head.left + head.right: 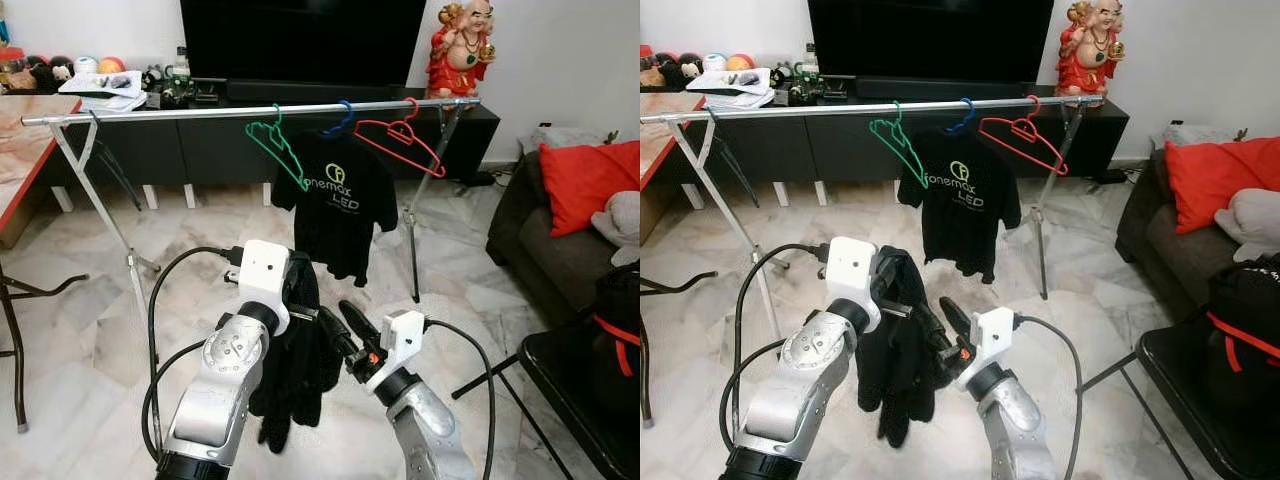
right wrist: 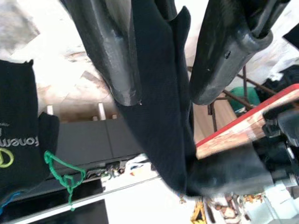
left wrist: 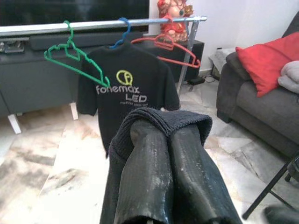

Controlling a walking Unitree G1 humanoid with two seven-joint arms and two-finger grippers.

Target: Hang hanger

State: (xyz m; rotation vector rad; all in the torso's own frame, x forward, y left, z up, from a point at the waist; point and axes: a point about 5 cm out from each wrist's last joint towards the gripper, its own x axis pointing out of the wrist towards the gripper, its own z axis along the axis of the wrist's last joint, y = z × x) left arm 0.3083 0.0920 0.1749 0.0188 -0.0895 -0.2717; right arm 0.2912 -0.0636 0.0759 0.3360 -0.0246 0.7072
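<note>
Left eye view: Steel clothes rail (image 1: 180,112) across the room, w/ green hanger (image 1: 280,147), blue hanger (image 1: 341,121) carrying a black printed T-shirt (image 1: 335,205), and red hanger (image 1: 399,140), all hooked on the rail's right half. Green and red hangers bare, both tilted. Left claw (image 1: 305,290) raised in foreground, short of the rail, a dark garment (image 1: 295,360) draped from it and hanging limp toward the marble floor (image 1: 80,340). Right claw (image 1: 345,325) just beside, fingers reaching into the same cloth. TV cabinet (image 1: 200,150) and red figurine (image 1: 459,48) behind the rail; sofa w/ red cushion (image 1: 585,180) at right.

Right eye view: Same layout. Garment's lower end well above the floor; rail's right-hand leg (image 1: 1050,210) beyond the T-shirt.

Left wrist view: Left claw's two fingers (image 3: 147,172) pressed together, closed on a fold of the dark knit cloth, which wraps over their tips. Rail and all three hangers ahead, apart from the claw.

Right wrist view: Right claw's fingers (image 2: 112,51) parted, a strip of the dark cloth running btwn them; contact w/ the pads cannot be told. Green hanger and part of the T-shirt beyond.
</note>
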